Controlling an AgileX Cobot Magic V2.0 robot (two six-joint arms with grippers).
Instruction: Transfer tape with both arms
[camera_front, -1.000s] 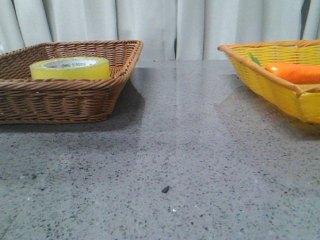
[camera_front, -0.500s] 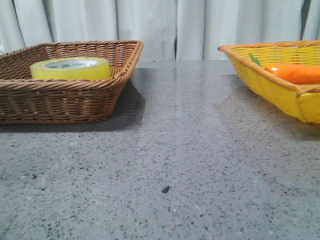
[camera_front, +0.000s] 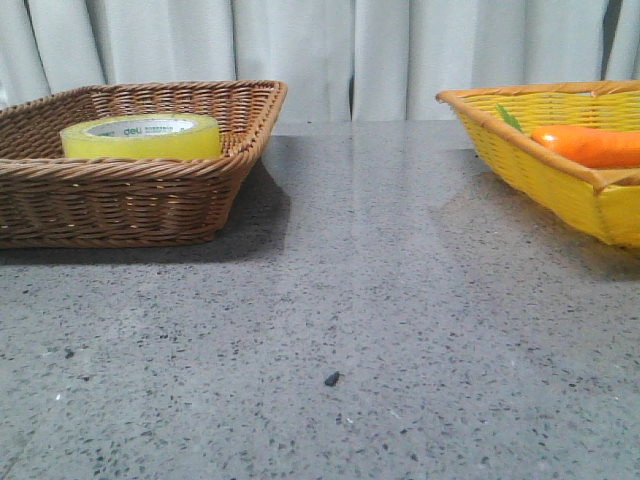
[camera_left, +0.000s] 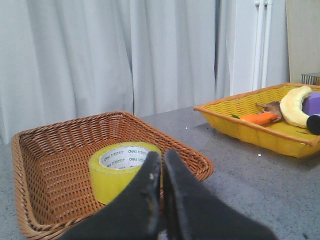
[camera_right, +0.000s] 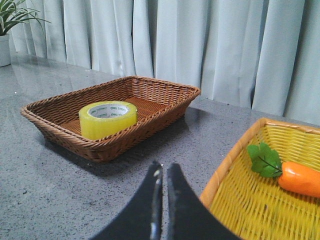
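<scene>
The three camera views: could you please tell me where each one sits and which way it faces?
Front view: low, facing forward over the table; no arm shows.
Left wrist view: behind the shut left gripper, facing the brown basket.
Right wrist view: behind the shut right gripper, beside the yellow basket.
All three share the tape.

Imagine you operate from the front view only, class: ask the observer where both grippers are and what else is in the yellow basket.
Operator: Is the left gripper near the tape?
Observer: The left gripper is shut, short of the tape lying in the brown basket.
Operator: And the right?
Observer: The right gripper is shut too, above the table beside the yellow basket.
Operator: Only a carrot there?
Observer: No, beside the carrot lies a banana.
</scene>
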